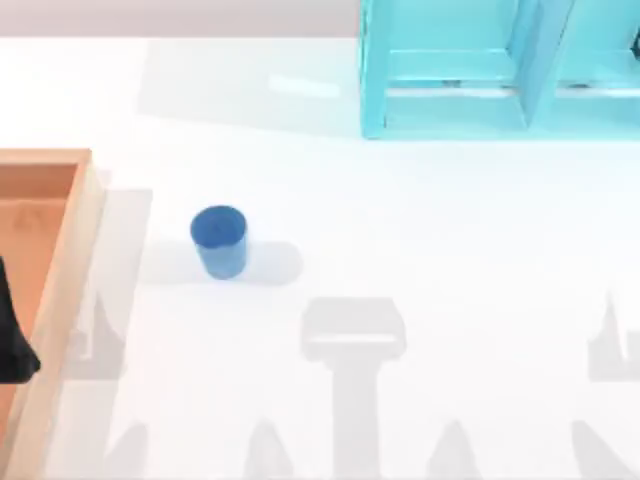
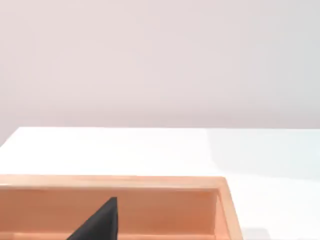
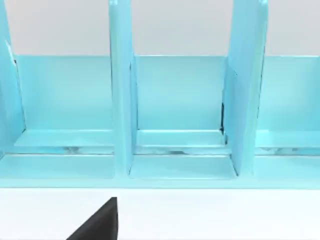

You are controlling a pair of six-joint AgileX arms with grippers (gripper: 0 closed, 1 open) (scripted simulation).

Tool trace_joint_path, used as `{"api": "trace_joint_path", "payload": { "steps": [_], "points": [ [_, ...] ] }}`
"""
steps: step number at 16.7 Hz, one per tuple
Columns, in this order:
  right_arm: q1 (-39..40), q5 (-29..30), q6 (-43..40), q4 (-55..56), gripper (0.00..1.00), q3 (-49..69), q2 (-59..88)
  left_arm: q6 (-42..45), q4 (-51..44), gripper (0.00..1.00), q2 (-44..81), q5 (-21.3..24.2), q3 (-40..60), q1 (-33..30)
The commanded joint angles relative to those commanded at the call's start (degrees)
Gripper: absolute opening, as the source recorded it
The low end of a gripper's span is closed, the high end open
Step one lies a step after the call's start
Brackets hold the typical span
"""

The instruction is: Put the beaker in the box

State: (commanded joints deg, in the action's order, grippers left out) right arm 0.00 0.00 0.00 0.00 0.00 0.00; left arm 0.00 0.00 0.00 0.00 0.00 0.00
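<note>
Beaker [image 1: 218,238] stood upright on table [image 1: 420,250], just right of box [image 1: 70,290]; L gripper [image 1: 12,345] over box, fingers' state unclear.

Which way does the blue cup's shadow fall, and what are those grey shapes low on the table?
Top view: the small blue cup casts a soft shadow toward the table's right; the grey shapes on the white table look like arm shadows. Left wrist view: the shallow wooden box is evenly lit, without glare.

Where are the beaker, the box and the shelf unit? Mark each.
beaker [image 1: 217,228]: top view, its open mouth.
box [image 1: 72,270]: top view, its right rim.
shelf unit [image 1: 448,112]: top view, its front floor.
</note>
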Motion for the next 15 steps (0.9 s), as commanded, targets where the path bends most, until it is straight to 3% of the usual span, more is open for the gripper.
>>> {"api": "trace_joint_path", "payload": {
  "steps": [7,15],
  "points": [
    [0.0,0.0,0.0,0.0,1.00,0.0,0.0,-2.7,-5.3,1.00,6.6,-0.4,7.7,-0.9],
    [0.0,0.0,0.0,0.0,1.00,0.0,0.0,-12.8,-27.6,1.00,40.4,-2.6,39.0,-4.6]
  ]
}}
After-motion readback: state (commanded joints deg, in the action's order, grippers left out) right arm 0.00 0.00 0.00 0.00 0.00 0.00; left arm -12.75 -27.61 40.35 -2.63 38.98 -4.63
